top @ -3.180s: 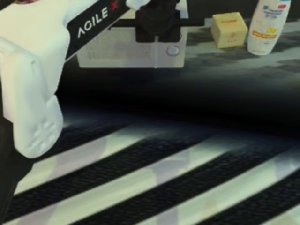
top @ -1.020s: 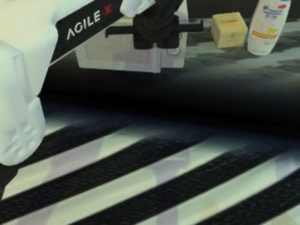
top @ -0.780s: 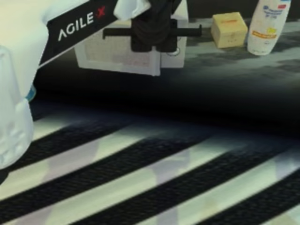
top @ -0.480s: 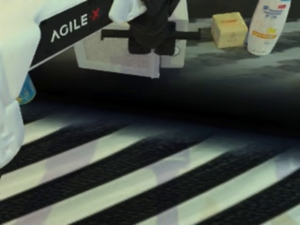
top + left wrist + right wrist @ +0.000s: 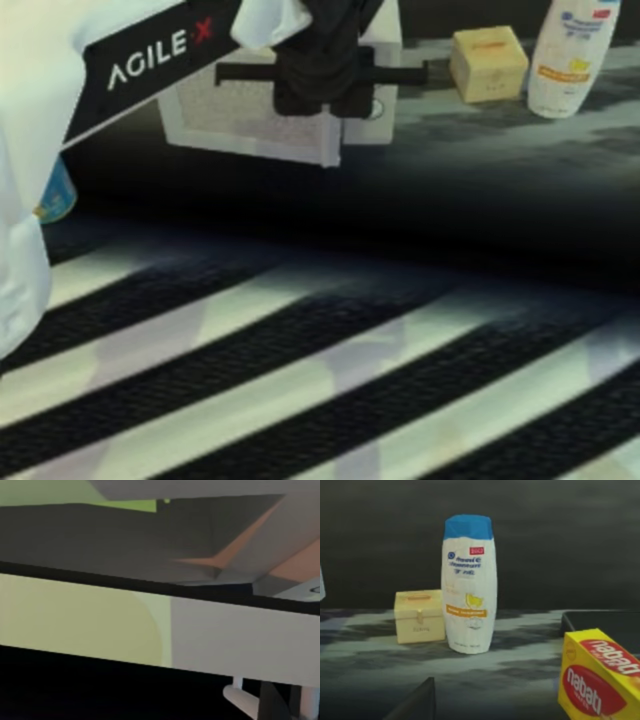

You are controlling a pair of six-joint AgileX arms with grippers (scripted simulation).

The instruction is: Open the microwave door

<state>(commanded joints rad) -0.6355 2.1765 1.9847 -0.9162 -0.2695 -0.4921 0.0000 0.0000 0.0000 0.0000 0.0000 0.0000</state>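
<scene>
The off-white microwave (image 5: 385, 45) stands at the table's back, with a round silver knob (image 5: 375, 108) showing on its right panel. The microwave door (image 5: 240, 120), with its grey mesh window, is ajar, and its handle edge (image 5: 331, 152) is swung out toward the front. My left gripper (image 5: 325, 95) hangs over that edge. In the left wrist view a dark finger (image 5: 270, 705) lies against the white handle bar (image 5: 245, 701), and the left gripper (image 5: 280, 707) is shut on it. Above the door's top edge the dark grey interior (image 5: 150, 545) shows. My right gripper (image 5: 480, 714) is parked off to the right, open, with one finger (image 5: 422, 702) visible.
A tan cube box (image 5: 487, 63) and a white shampoo bottle with a blue cap (image 5: 572, 55) stand right of the microwave. A yellow nabati packet (image 5: 597, 677) lies close to the right gripper. A blue object (image 5: 55, 195) peeks out beside the left arm.
The door went from shut to ajar, its handle edge swinging out toward the front as the left gripper drew back. In the last half second almost nothing moved.
</scene>
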